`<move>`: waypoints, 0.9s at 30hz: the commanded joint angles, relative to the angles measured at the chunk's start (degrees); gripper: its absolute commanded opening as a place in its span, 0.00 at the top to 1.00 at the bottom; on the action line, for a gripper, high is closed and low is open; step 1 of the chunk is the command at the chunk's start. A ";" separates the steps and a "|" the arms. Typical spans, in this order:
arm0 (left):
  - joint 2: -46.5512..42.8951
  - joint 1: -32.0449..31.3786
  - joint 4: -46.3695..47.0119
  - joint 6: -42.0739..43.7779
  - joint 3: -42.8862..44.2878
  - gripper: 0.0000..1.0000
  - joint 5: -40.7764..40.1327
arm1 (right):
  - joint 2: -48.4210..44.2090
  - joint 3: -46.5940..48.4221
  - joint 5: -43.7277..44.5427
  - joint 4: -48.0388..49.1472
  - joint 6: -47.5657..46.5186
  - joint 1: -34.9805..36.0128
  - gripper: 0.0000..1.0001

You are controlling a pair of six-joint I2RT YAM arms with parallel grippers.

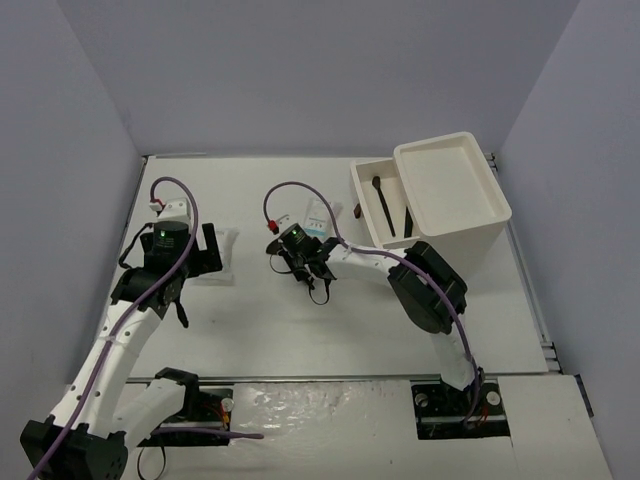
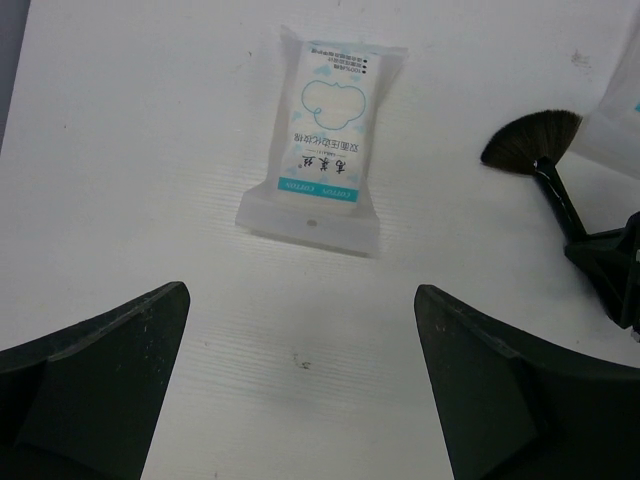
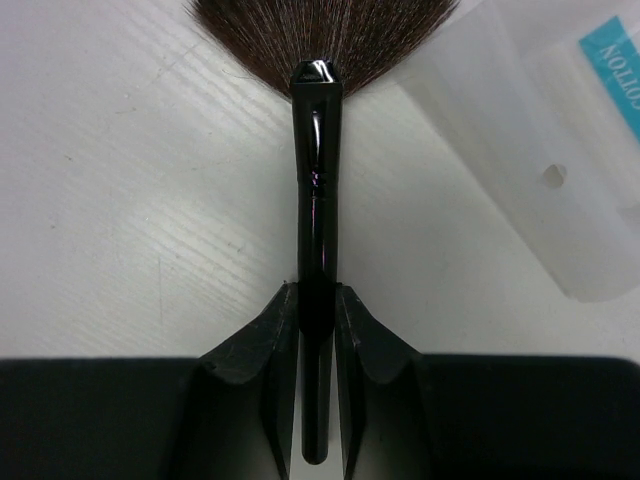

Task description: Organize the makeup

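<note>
left arm (image 1: 120, 340): stretched forward on its own side, wrist tipped down
left gripper (image 2: 300, 300): jaws wide apart
right arm (image 1: 430, 290): elbow bent, forearm reaching across to the left
right gripper (image 3: 316, 300): pinched tight on the fan brush (image 3: 316, 170) handle

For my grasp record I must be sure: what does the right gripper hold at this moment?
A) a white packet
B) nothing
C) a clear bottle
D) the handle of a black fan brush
D: in the right wrist view, the right gripper is closed on both sides of the fan brush handle.
</note>
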 commanded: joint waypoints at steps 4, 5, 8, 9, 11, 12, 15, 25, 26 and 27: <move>-3.96 1.00 4.82 -0.19 0.00 0.06 -2.44 | -18.42 6.99 8.58 -6.34 -1.22 4.06 1.00; -4.42 1.00 5.08 -0.14 -0.25 0.06 -2.19 | -20.23 7.76 10.43 -7.72 -1.53 4.01 1.00; -4.70 1.00 5.65 0.27 -0.52 0.06 -1.00 | -24.41 10.01 16.07 -10.58 -3.43 3.75 1.00; -4.55 1.00 5.85 0.42 -0.52 0.06 -0.41 | -26.24 10.66 17.66 -12.06 -3.92 3.16 1.00; -4.40 1.00 6.24 0.65 -0.59 0.06 0.41 | -28.74 12.21 19.40 -14.29 -4.34 1.56 1.00; -4.38 1.02 6.43 0.85 -0.68 0.06 0.80 | -30.01 12.62 19.53 -15.21 -4.42 0.03 1.00; -4.33 1.09 6.92 1.53 -0.93 0.06 2.36 | -33.48 12.66 18.31 -17.55 -4.61 -5.41 1.00; -3.20 1.09 8.66 3.80 -1.24 0.06 7.71 | -37.72 4.89 4.55 -18.51 -3.22 -21.23 1.00; -3.08 1.09 8.81 3.92 -1.28 0.06 8.31 | -37.49 4.49 3.99 -18.51 -3.18 -21.43 0.99; -2.96 1.09 8.96 4.04 -1.31 0.06 8.85 | -37.26 4.07 3.50 -18.50 -3.10 -21.62 0.98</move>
